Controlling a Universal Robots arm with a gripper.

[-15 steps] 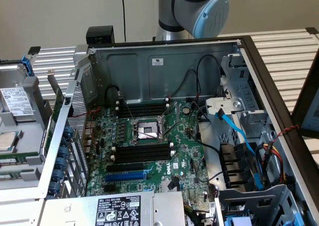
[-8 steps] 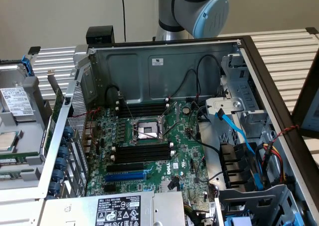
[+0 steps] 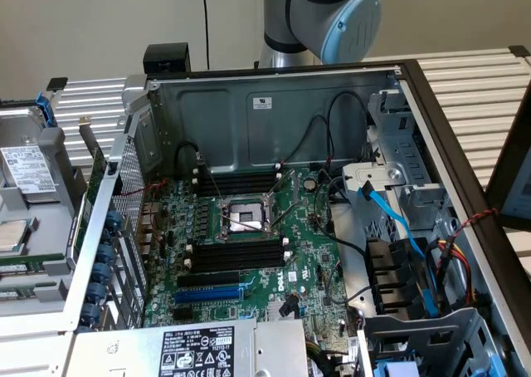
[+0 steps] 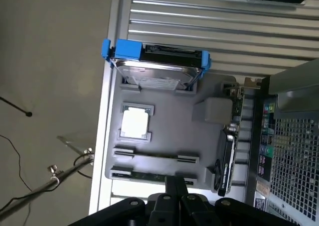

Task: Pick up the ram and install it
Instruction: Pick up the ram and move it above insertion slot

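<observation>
- The ram (image 4: 149,175), a long thin dark-green circuit-board stick, stands on its edge in a groove of the grey plastic parts tray (image 4: 169,121), along the tray's side farthest from the silver hard drive in a blue caddy (image 4: 154,74)
- A square silver processor chip (image 4: 135,122) sits in its own pocket in the tray's middle, between the drive and the ram
- The black two-finger gripper (image 4: 175,183) hangs over the ram's side of the tray, its fingers pressed together with nothing seen between them; whether the tips touch the stick cannot be told
- The open metal computer case (image 3: 274,103), with its large green motherboard (image 3: 299,227) and long black memory slots (image 3: 236,252), stands just beside the tray
- Handling, as a judgement: the stick should be very light and stiff, but thin and fragile, so it would not take twisting or a hard squeeze
- Best hold is likely across the two flat faces near the middle of the upper long edge, which stands clear of the tray's groove
- The bare board may be slick against the pads, so a square, centred grip matters
</observation>
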